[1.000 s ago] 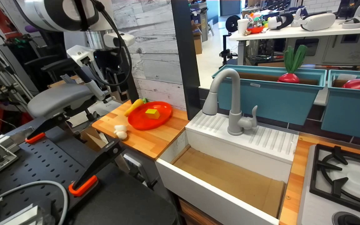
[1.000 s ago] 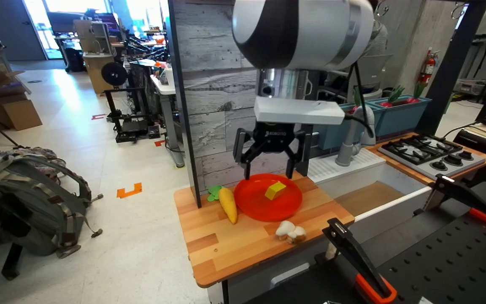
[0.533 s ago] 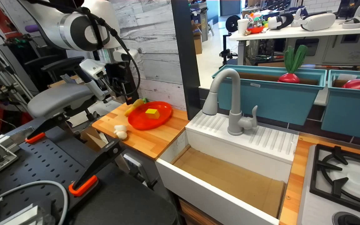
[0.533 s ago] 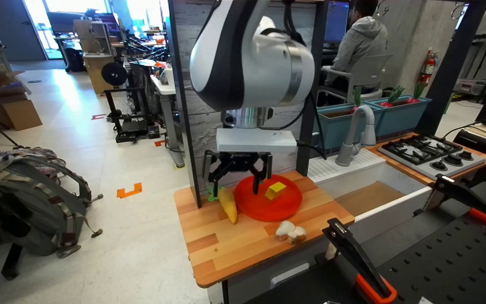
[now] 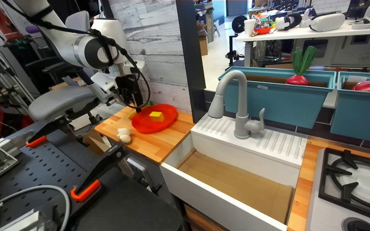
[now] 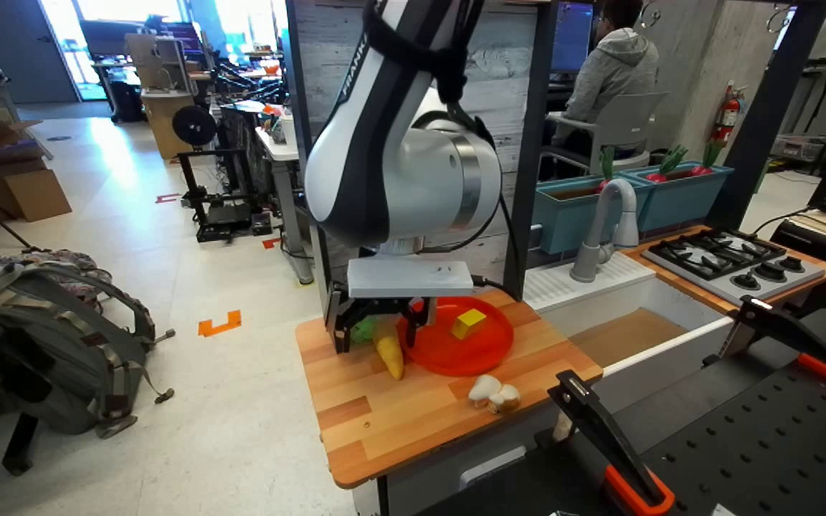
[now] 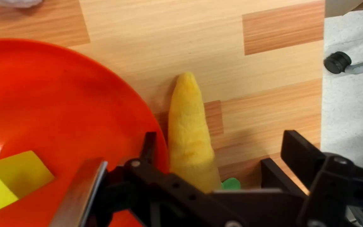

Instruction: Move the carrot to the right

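The yellow-orange carrot (image 6: 388,351) lies on the wooden counter beside the plate, its green end toward the wall. In the wrist view the carrot (image 7: 189,132) points its narrow tip away from my gripper, and a bit of green shows. In an exterior view the carrot (image 5: 131,115) is mostly hidden behind the fingers. My gripper (image 6: 376,345) is open, with one finger on each side of the carrot's thick end. In the wrist view the gripper (image 7: 219,138) has its plate-side finger close to the carrot, over the plate's rim; a wider gap shows on the other side.
A red plate (image 6: 492,358) with a yellow block (image 6: 467,324) on it sits right beside the carrot. Pale cream lumps (image 6: 493,394) lie near the counter's front edge. A wood-plank wall (image 5: 162,64) stands behind. A sink (image 5: 223,205) with a faucet (image 5: 241,102) adjoins the counter.
My gripper has come down and moved from above the red plate to around the carrot's thick end. It has stayed open. The carrot, plate and block have not moved.
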Tool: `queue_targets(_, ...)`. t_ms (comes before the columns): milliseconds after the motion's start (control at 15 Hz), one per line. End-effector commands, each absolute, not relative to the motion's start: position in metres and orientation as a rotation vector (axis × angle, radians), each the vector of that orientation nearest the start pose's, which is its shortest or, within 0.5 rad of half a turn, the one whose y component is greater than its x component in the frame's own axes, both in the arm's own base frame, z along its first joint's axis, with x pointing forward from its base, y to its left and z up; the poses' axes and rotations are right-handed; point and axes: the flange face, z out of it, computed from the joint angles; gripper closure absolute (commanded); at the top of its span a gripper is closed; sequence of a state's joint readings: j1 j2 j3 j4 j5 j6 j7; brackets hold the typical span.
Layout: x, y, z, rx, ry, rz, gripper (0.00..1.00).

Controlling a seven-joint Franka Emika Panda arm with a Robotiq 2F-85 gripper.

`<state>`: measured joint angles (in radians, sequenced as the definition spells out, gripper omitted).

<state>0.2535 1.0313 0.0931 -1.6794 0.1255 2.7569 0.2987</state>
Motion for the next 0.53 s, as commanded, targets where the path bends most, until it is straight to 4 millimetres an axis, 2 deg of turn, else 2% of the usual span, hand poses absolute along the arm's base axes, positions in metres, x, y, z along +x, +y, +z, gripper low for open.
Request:
queue_targets(0, 0.6106, 0.2208, -0.0045, -3.006, 0.115, -0.078, 0.00)
queue_targets(200, 0.6078, 0.2255, -0.0097, -3.012, 0.090, -0.090, 0.00)
queue_targets(467, 0.6069, 0.2287, -0.0062, -3.018, 0.071, -0.101, 0.00)
